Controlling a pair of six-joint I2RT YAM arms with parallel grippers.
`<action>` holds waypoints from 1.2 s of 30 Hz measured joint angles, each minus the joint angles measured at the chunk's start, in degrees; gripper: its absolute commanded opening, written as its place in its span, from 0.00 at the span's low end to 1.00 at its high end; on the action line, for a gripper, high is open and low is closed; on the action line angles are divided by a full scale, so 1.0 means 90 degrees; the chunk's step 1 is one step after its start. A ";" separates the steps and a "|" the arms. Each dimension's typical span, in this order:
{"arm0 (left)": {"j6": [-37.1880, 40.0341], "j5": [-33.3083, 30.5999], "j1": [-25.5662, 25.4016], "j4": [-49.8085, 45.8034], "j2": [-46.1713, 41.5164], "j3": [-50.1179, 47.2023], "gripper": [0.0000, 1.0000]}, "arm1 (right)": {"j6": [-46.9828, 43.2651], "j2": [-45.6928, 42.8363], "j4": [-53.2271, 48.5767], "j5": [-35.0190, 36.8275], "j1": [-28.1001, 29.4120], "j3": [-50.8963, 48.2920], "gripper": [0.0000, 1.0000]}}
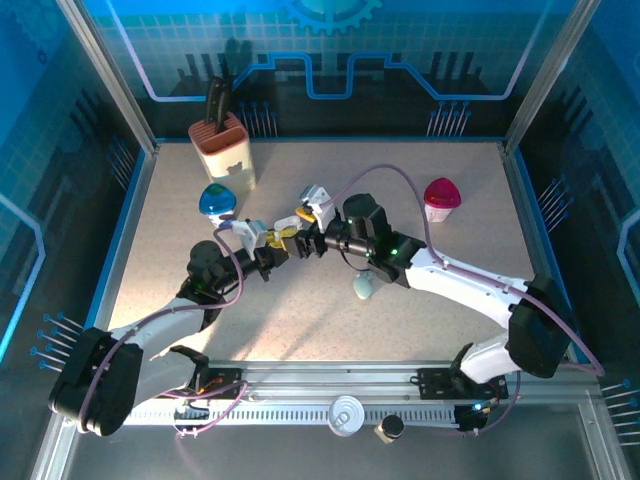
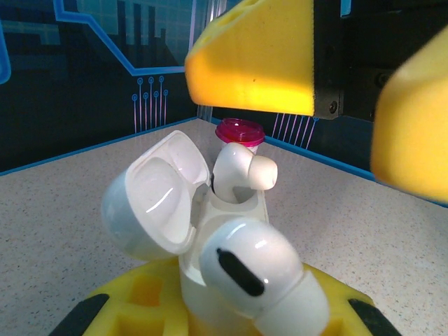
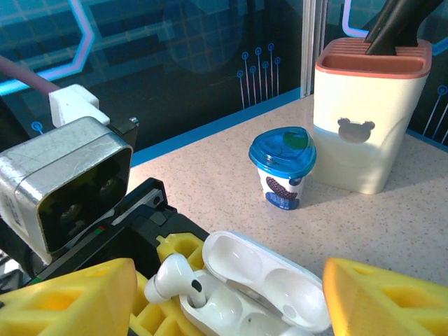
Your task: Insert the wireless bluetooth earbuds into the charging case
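Observation:
An open white charging case (image 2: 210, 231) (image 3: 262, 294) is clamped upright in the yellow fingers (image 2: 133, 304) of my left gripper (image 1: 268, 245), its lid (image 2: 150, 203) swung back. One white earbud (image 2: 241, 171) (image 3: 170, 275) stands with its stem in a slot, leaning and not fully down. A second earbud (image 2: 262, 280) rests at the case's near end, close to the lens. My right gripper (image 1: 302, 238) hovers open just over the case, one yellow finger (image 3: 70, 301) on each side, holding nothing.
A blue-lidded cup (image 3: 283, 168) (image 1: 216, 201) and a cream knife holder (image 3: 369, 112) (image 1: 222, 146) stand at the back left. A magenta cup (image 1: 441, 198) (image 2: 240, 131) sits at the back right. A pale pebble-like case (image 1: 363, 287) lies under the right arm.

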 measured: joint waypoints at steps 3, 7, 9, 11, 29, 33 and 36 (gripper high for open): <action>0.0002 0.0036 0.0000 0.0000 0.0000 0.0010 0.10 | -0.0209 0.0146 -0.0182 0.0136 0.0124 0.0160 0.75; 0.0000 0.0044 0.0002 -0.0058 0.0000 0.0044 0.10 | -0.0423 0.0282 -0.0350 0.0301 0.0192 0.0304 0.76; 0.0000 0.0044 0.0002 -0.0070 0.0000 0.0044 0.10 | -0.0510 0.0308 -0.0381 0.0379 0.0209 0.0330 0.76; 0.0000 0.0046 0.0000 -0.0109 0.0000 0.0044 0.10 | -0.0573 0.0316 -0.0432 0.0457 0.0219 0.0330 0.76; 0.0002 0.0041 0.0002 -0.0211 -0.0024 0.0044 0.10 | -0.0675 0.0216 -0.0602 0.0765 0.0197 0.0328 0.73; 0.0002 0.0041 0.0002 -0.0211 -0.0083 0.0044 0.10 | -0.0673 0.0148 -0.0605 0.0792 0.0153 0.0321 0.72; 0.0002 0.0041 0.0000 -0.0211 -0.0119 0.0044 0.10 | -0.0670 0.0109 -0.0622 0.0809 0.0097 0.0313 0.71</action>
